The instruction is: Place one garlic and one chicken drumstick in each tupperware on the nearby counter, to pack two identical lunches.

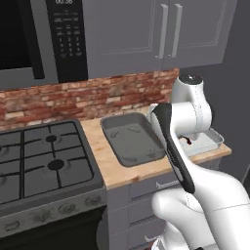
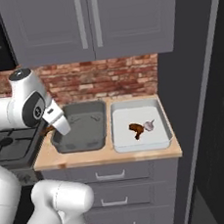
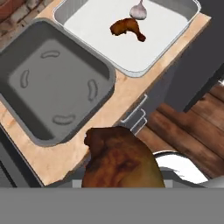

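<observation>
Hand view: gripper [image 3: 124, 181] clamps a chicken drumstick [image 3: 120, 159] above the counter [image 3: 127, 94] edge — beside the darker tupperware [image 3: 52, 83]; paler tupperware [image 3: 87, 26] holds garlic [image 3: 138, 11] and another drumstick [image 3: 127, 29].

2 tupperware [image 3: 57, 83] [image 3: 131, 65], 2 chicken drumsticks [image 3: 127, 28] [image 3: 120, 159], 1 garlic [image 3: 138, 11]

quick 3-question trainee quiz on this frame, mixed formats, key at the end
1. True or false: the darker tray already holds food.
2. Which items lie in the paler tray? A) one drumstick and one garlic B) two garlics C) nothing
3. Fill in: the tool carries a second ____.

Key:
1. False; it is bare.
2. A; a drumstick and a garlic lie side by side.
3. Drumstick, seen close up in the hand view.
</observation>
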